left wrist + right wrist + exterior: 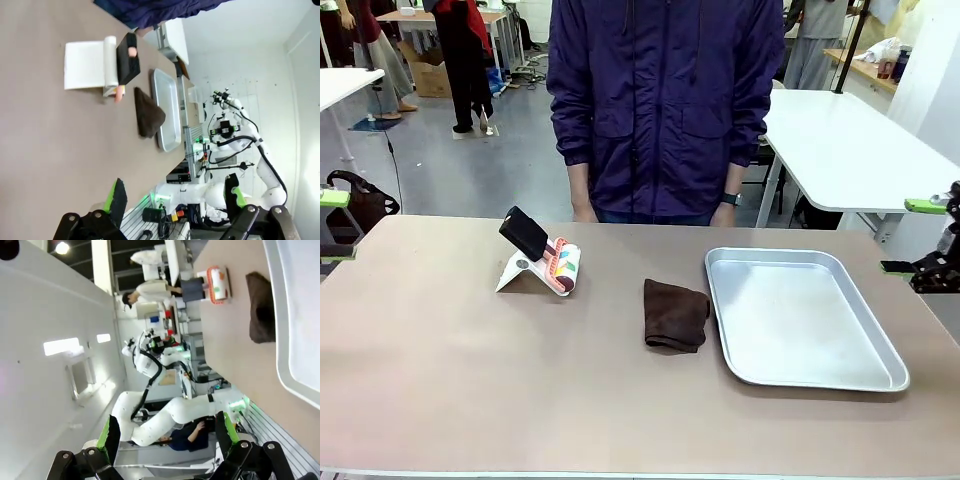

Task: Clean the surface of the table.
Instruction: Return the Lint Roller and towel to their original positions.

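Centrally, the table [450,380] spans the front view, its brownish top running from the near edge to the person [665,100] standing at the far side in a dark purple jacket, hands low behind the far edge. Three things rest on the top. A folded brown cloth [675,315] lies near the middle, just beside the left rim of a silver tray [800,375], touching it. Left of the cloth and farther back, a white stand [540,268] with a coloured printed face leans upright, and a black block [524,231] sits tilted on its upper edge. The left gripper [334,225] hangs off the table's left end, and the right gripper [920,236] off the right end; both sit clear of the top. In the left wrist view, the left gripper [175,200] shows its green-padded fingers spread wide with nothing between them, the table [50,160] beyond, bearing the cloth [148,117] and tray [167,112]. In the right wrist view, the right gripper [167,432] is likewise spread and empty, with the cloth [260,307] and tray [300,340] lying ahead.
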Robot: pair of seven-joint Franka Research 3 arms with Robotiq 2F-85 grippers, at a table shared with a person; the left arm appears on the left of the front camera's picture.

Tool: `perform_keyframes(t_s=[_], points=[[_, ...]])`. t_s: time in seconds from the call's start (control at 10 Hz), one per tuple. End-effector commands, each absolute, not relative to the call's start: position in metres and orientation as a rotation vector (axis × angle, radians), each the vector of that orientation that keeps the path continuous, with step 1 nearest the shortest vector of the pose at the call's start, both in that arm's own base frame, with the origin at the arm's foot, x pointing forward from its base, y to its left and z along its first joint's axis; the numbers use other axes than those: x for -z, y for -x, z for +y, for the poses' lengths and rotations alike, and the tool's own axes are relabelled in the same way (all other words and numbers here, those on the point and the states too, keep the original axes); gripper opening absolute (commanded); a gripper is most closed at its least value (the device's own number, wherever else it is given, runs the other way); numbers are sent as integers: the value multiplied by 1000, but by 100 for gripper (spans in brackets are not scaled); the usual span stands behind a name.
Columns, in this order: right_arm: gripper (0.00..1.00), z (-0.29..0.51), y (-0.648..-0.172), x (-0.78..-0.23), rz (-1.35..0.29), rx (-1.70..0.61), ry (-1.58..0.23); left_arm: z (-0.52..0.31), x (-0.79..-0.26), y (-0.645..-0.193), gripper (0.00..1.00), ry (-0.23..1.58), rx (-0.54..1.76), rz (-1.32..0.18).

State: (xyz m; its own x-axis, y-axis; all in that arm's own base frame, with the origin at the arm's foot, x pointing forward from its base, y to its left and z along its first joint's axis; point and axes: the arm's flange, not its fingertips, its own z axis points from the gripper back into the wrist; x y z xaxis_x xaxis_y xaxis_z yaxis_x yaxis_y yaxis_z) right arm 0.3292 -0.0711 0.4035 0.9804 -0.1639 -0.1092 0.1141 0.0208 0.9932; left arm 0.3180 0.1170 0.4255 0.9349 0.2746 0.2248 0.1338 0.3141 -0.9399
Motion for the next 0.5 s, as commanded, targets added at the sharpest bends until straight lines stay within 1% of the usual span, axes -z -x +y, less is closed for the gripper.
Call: perform_keyframes(t_s=[0.0,0.1,0.4], points=[[100,-66,-326,-411,-20,192,-1515,115,-428,-330,100,1252,-107,-387],[100,-66,-326,-411,-20,192,-1515,117,-425,-318,100,1256,-96,-376],[100,-66,-326,-411,-20,192,-1515,117,-425,-318,100,1256,-96,-376]])
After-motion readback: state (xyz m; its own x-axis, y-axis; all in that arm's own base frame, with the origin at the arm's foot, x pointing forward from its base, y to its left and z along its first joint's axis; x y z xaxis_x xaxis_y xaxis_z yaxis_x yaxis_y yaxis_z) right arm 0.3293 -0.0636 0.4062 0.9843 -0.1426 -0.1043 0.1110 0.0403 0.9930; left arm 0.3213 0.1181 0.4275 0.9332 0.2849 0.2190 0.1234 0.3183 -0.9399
